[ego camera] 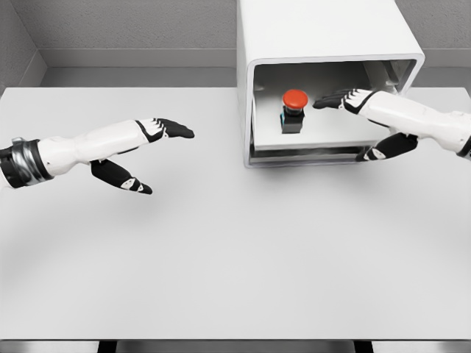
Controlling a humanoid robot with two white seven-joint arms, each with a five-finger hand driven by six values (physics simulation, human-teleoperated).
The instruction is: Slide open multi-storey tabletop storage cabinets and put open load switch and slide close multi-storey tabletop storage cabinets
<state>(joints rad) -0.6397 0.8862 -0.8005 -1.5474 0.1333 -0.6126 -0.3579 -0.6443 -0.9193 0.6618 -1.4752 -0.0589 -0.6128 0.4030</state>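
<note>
The right hand [360, 110] reaches into the open drawer [316, 143] of the storage cabinet [324, 44] from the right. Its black-tipped fingers [331, 101] are stretched out flat and nearly together, pointing left toward the load switch [294, 110]; their tips lie just beside the switch's red cap, and whether they touch it cannot be told. The thumb [383, 151] hangs apart below, near the drawer's front edge. The hand holds nothing.

The load switch stands upright on the drawer's floor, left of centre: a round, glossy red mushroom cap on a dark, blocky body.

The cabinet is a smooth white box with rounded corners, standing at the back of the desk [235, 257], its interior a pale grey.

The left hand [147, 147] hovers over the desk well to the left of the cabinet, fingers [173, 130] extended and close together, thumb [121, 178] spread wide below, grasping nothing. Both arms are white shells with black finger segments. The desk top is matte, plain white.
</note>
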